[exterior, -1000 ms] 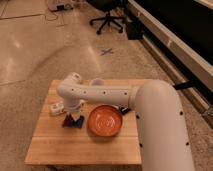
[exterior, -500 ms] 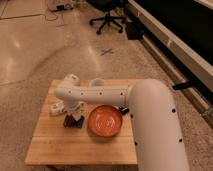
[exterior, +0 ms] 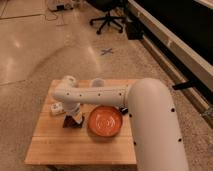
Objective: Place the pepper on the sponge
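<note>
My gripper [exterior: 73, 113] points down at the left part of the wooden table [exterior: 80, 147], at the end of the white arm that reaches in from the right. Right under it lies the small blue sponge [exterior: 77, 123], mostly covered by the gripper. A dark red-brown pepper [exterior: 67, 121] shows at the gripper's lower left, against or on the sponge. Whether the pepper is held or resting I cannot make out.
An orange pan [exterior: 105, 121] sits just right of the gripper, its black handle [exterior: 124, 110] pointing right under the arm. A white bottle [exterior: 55, 107] lies to the left of the gripper. A pale cup [exterior: 97, 83] stands at the table's far edge.
The gripper stays over the sponge and pepper at the same spot. The arm's bulk on the right has shifted slightly.
</note>
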